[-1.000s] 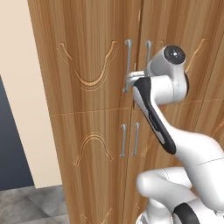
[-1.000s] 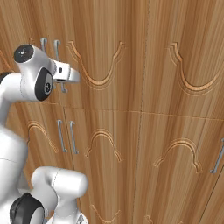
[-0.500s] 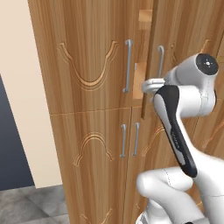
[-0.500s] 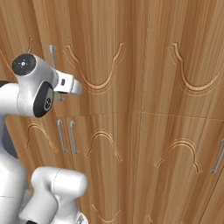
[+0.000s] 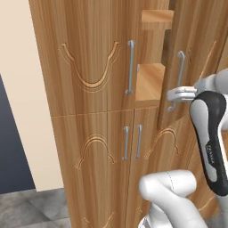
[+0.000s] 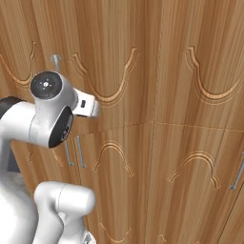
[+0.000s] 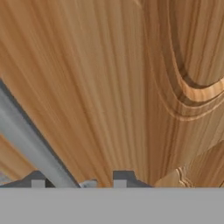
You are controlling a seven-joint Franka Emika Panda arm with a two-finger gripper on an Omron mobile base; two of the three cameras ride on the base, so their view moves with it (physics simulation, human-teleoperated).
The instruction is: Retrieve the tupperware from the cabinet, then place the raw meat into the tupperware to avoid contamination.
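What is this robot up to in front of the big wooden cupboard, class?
The white robot arm has its gripper at the silver bar handle of the tall warm-brown wood cabinet. The upper right door is swung partly open, showing wooden shelves inside. In the hand view the bar handle runs between the jaws. No clear box is visible yet.

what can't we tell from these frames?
- Tupperware: not visible; in the left base view the part-open upper door covers most of the cabinet interior beyond two shelf edges.
- Gripper grip: fingers sit at the door handle; contact unclear, hand view too close.
- Raw meat: outside all views.
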